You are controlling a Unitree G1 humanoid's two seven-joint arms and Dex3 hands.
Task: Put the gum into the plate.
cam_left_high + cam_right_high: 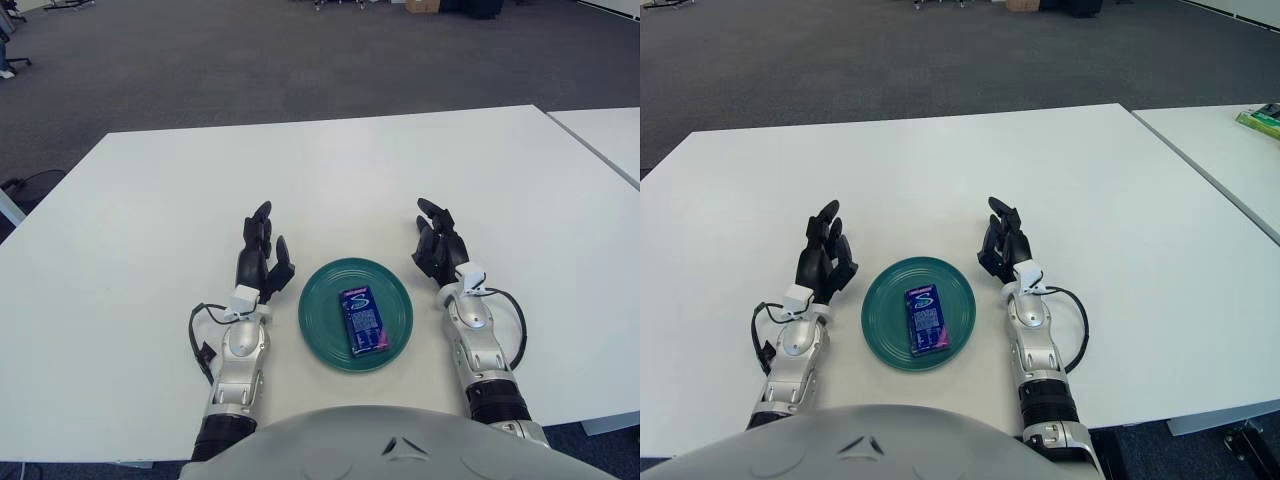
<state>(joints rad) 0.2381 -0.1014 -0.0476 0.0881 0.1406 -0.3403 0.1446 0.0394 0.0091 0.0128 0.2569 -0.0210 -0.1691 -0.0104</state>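
Looking down at the white worktop (150, 220), I see the small blue rectangular gum pack (364, 319) lying flat inside the round teal plate (322, 290), a little right of its middle. My left robot hand (260, 262) sits just beside the plate's left rim, dark fingers (258, 222) relaxed upward and holding nothing. My right robot hand (438, 250) shows just off the plate's right rim, likewise loose and empty. Grey carpet (300, 60) lies beyond the worktop.
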